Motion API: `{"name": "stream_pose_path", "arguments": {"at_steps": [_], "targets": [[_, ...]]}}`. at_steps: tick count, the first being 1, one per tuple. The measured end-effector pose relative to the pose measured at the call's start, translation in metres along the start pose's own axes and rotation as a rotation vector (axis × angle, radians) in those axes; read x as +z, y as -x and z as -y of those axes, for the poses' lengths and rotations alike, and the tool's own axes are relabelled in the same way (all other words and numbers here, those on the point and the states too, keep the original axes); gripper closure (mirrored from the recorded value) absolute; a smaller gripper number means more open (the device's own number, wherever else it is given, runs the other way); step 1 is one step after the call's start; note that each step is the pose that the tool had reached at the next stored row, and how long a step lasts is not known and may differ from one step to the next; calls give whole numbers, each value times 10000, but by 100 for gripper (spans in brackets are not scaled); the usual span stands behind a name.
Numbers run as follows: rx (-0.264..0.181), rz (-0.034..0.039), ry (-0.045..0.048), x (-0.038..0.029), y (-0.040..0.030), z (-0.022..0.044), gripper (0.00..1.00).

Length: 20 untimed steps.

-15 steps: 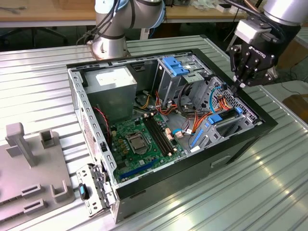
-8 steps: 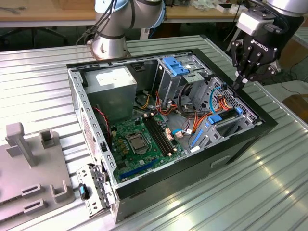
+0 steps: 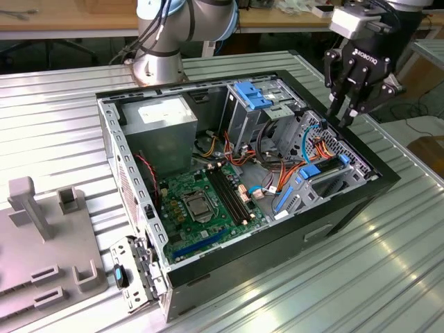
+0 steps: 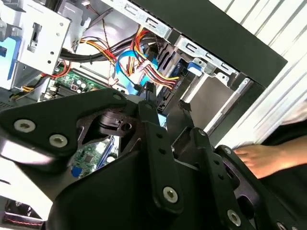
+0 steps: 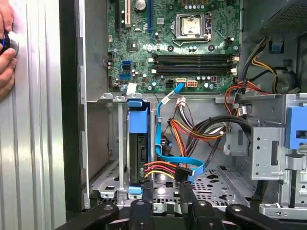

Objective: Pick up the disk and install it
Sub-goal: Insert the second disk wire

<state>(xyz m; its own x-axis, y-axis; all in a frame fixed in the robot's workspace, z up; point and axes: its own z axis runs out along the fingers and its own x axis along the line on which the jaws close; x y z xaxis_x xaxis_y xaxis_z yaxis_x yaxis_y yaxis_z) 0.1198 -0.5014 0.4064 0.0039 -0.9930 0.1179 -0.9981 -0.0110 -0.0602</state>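
The disk (image 5: 141,153) stands on edge in a slot of the drive cage at the front end of the open computer case (image 3: 208,284). Its bright blue carrier frame (image 5: 136,120) shows at the top of the slot, and coloured power wires and a blue cable run beside it. In the exterior view the blue frame (image 3: 310,171) sits low at the case's right end. My gripper (image 3: 345,114) hovers above that end of the case, open, with nothing between its fingers. Both wrist views show its black fingers (image 5: 144,194) (image 4: 148,112) apart over the cage.
A motherboard (image 3: 201,201) fills the case floor, with a power supply (image 3: 163,128) and a blue-topped upper bay (image 3: 253,97) behind. A grey fixture (image 3: 41,236) lies at the exterior view's left. A person's hand (image 5: 5,52) (image 4: 261,158) rests on the ribbed table beside the case.
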Motion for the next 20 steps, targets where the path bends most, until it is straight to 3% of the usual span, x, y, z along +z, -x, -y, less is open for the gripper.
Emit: {"name": "stream_pose_path", "arguments": {"at_steps": [1,3,4,5,8,13,15,17,20], "targets": [[-16,-246,1,-7,54,1,64],[-61,-1006,4,-20,166,0,64],[-80,-1286,5,-29,235,1,64],[-82,-1326,6,-30,245,1,64],[-83,-1344,5,-32,278,1,64],[-86,-1381,10,36,450,-3,64],[-91,-1460,14,63,514,-7,64],[-95,-1525,13,89,526,-12,64],[-106,-1715,14,121,533,-26,64]]}}
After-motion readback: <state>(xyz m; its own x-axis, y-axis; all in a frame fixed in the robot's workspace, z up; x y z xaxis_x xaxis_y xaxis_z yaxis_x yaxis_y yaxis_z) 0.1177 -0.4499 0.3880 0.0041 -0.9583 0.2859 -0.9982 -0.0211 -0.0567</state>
